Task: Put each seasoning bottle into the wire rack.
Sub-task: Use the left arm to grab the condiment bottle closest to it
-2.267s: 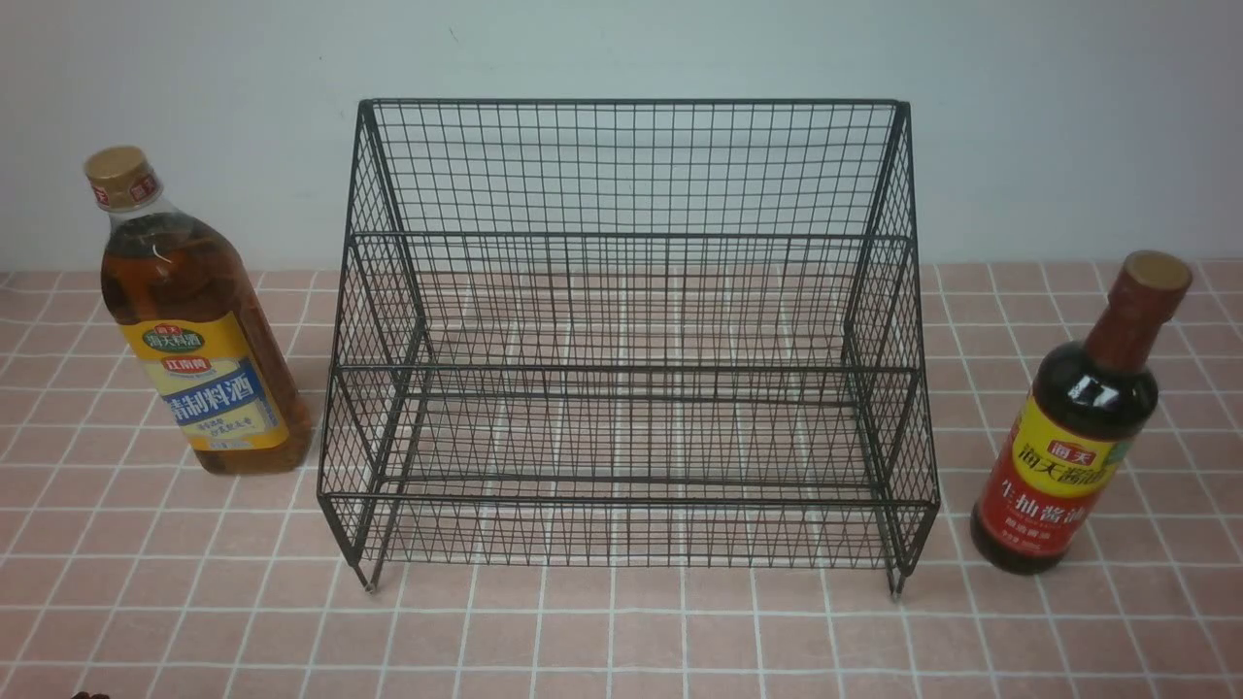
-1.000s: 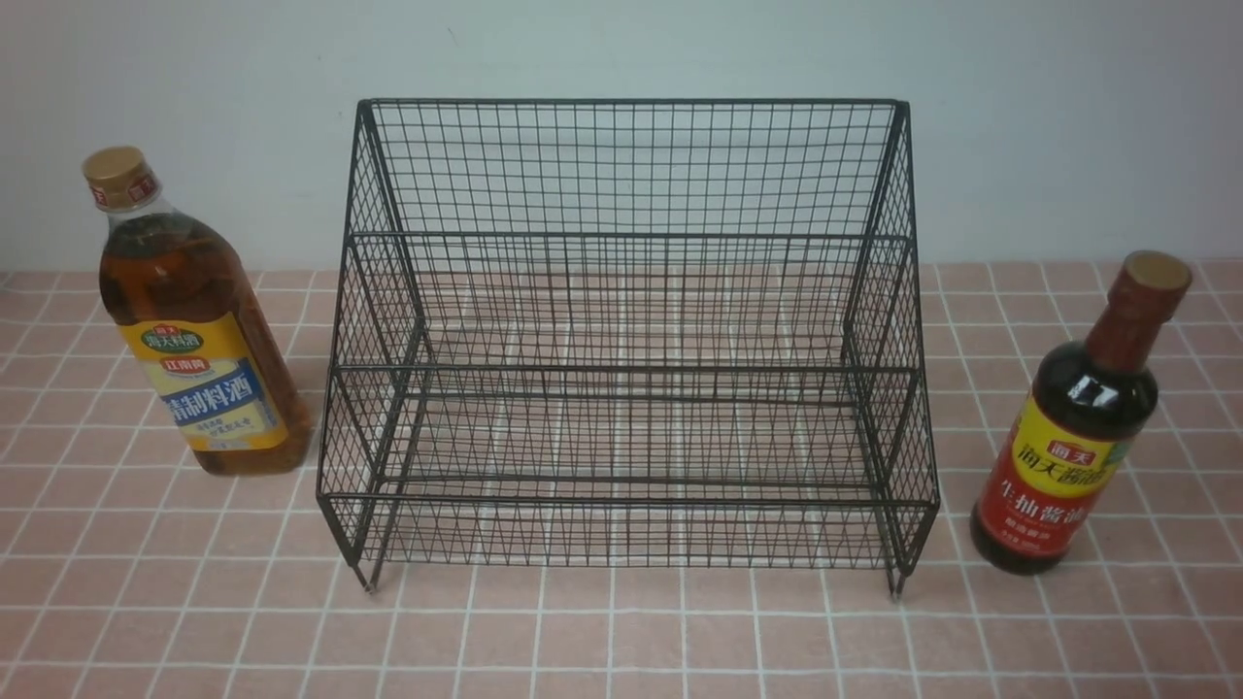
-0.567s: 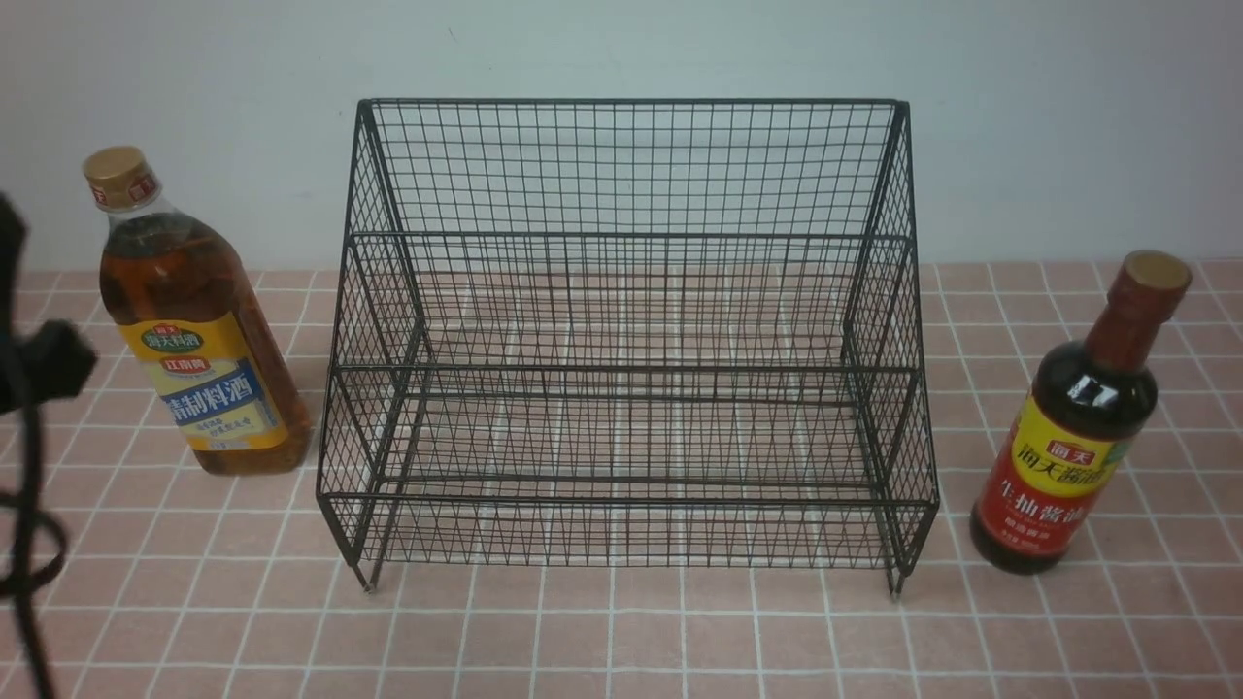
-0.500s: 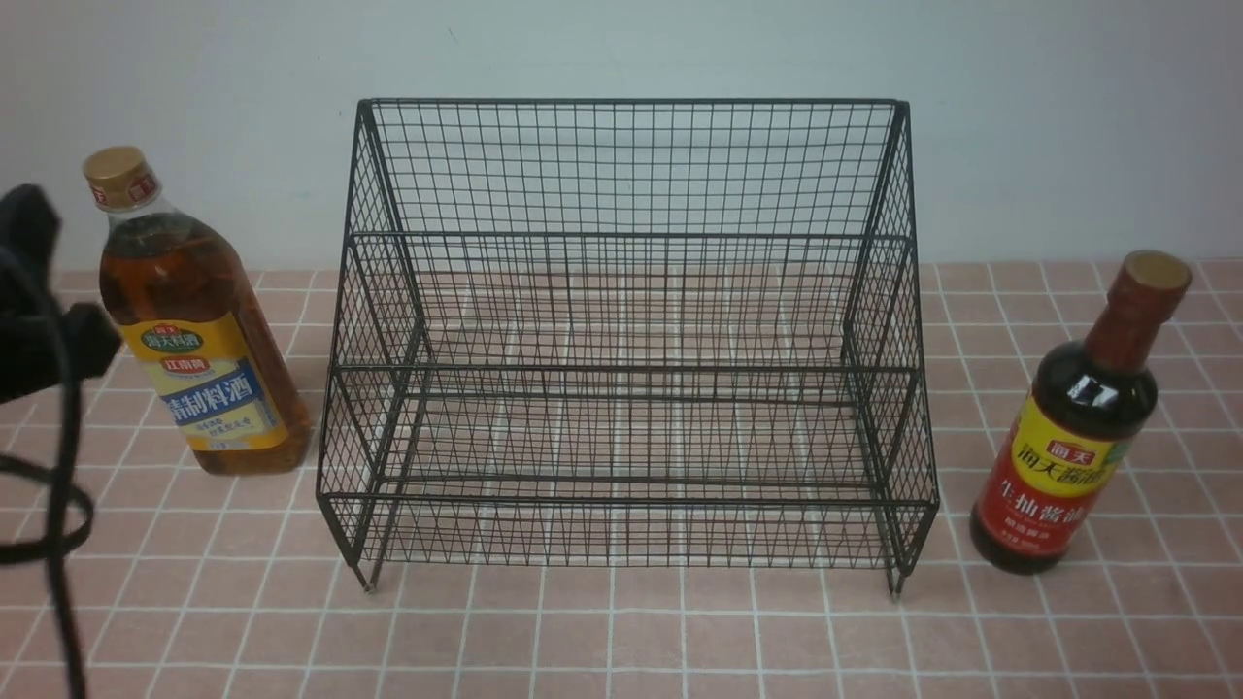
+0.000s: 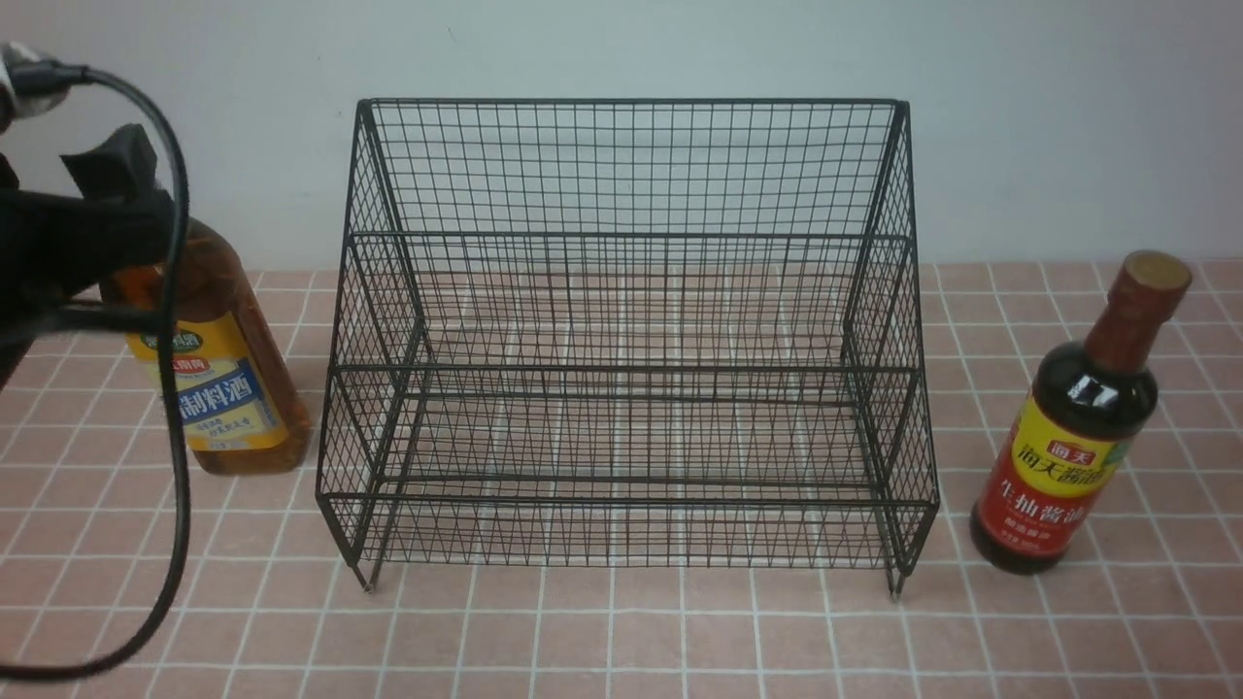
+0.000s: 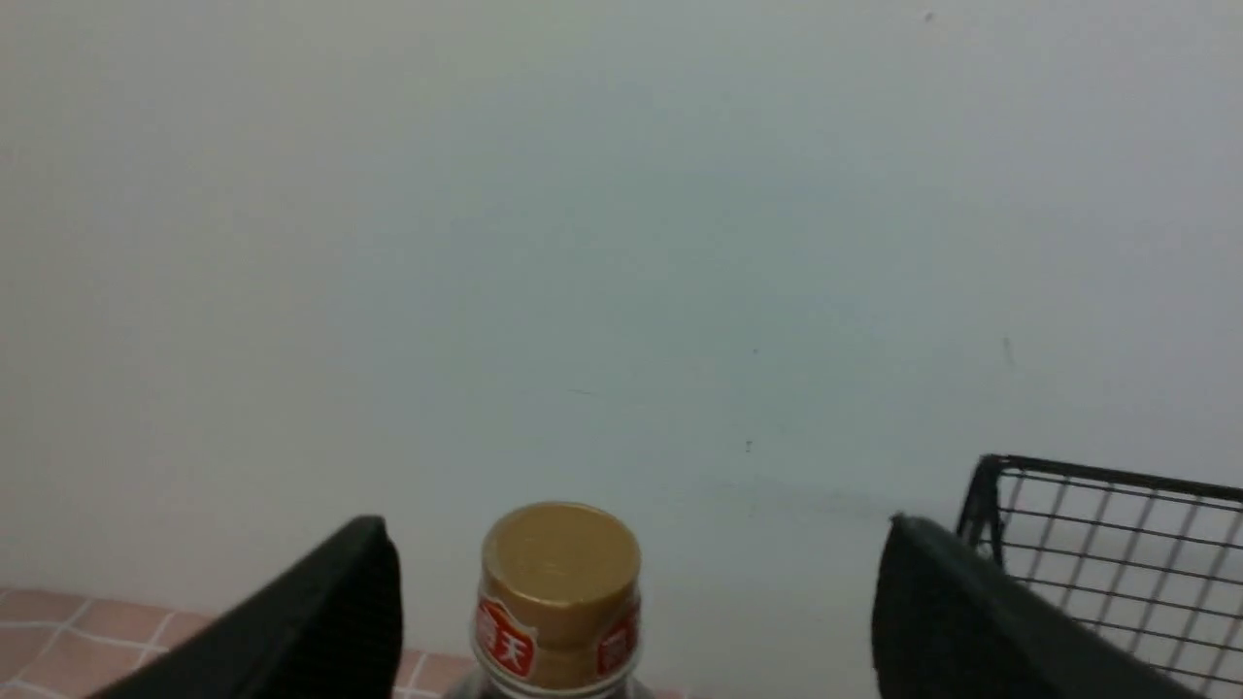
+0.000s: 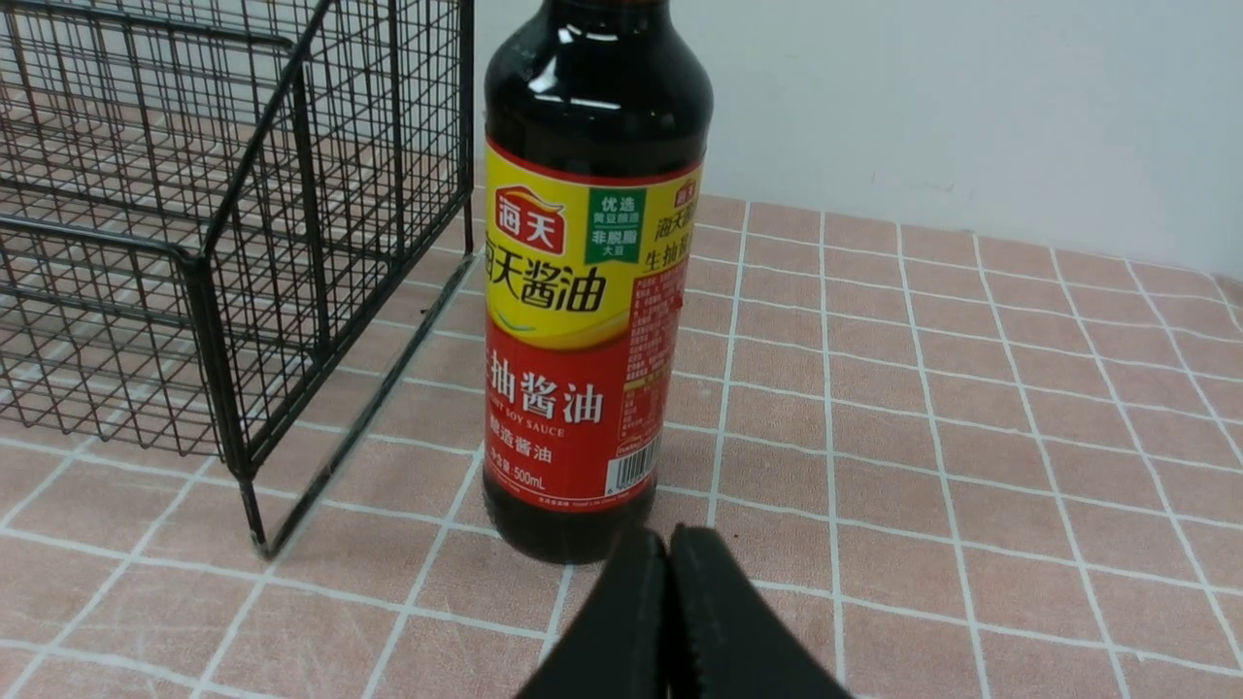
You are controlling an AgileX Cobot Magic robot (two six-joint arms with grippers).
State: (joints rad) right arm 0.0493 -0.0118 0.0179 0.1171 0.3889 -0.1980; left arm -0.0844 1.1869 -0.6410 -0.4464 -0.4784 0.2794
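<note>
left gripper (image 6: 636, 529) agape, amber bottle cap (image 6: 560, 553) between, front view hides it | right gripper (image 7: 668, 539) closed, empty

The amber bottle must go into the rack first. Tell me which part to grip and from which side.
Probably the narrow neck just under the tan cap, approached from the robot's own side. The amber bottle stands upright, its body looks wide, and the wire rack stands close on its right. The open left gripper frames the cap in its wrist view.
</note>
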